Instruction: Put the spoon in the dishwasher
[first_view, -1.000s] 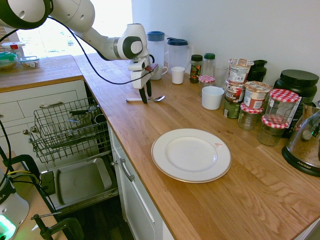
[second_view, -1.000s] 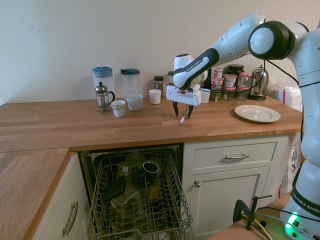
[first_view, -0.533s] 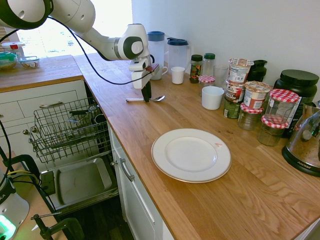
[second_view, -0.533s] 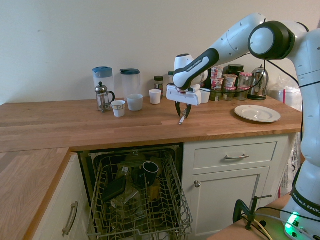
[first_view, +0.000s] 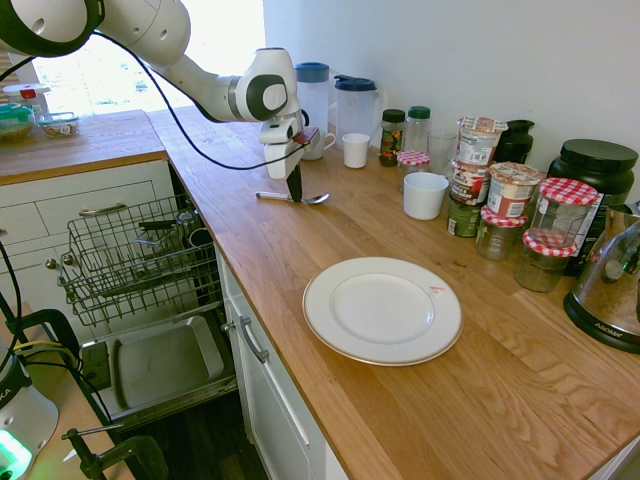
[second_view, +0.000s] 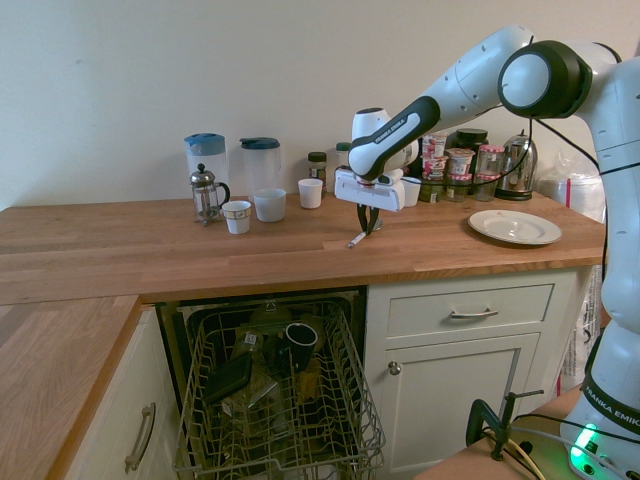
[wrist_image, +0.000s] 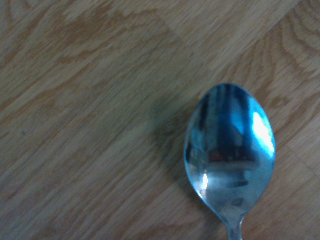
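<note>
Item: spoon (first_view: 291, 197), pinched at mid-handle by the closed claw (first_view: 294, 192), just off or barely touching the desk (first_view: 300, 270), long axis roughly level, bowl toward the jars, handle tip toward the desk's front edge. Destination: dishwasher (second_view: 275, 400), rack drawn out, well below and to the handle side of the claw; the carry likely goes past the front edge, then down.

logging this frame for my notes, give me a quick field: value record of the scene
hand: shut on the spoon's handle
spoon: gripped at the handle, bowl close to the wooden counter
dishwasher: open, wire rack pulled out, some items inside
plate: white, on the counter, apart from the spoon
task state: spoon not yet in dishwasher
</note>
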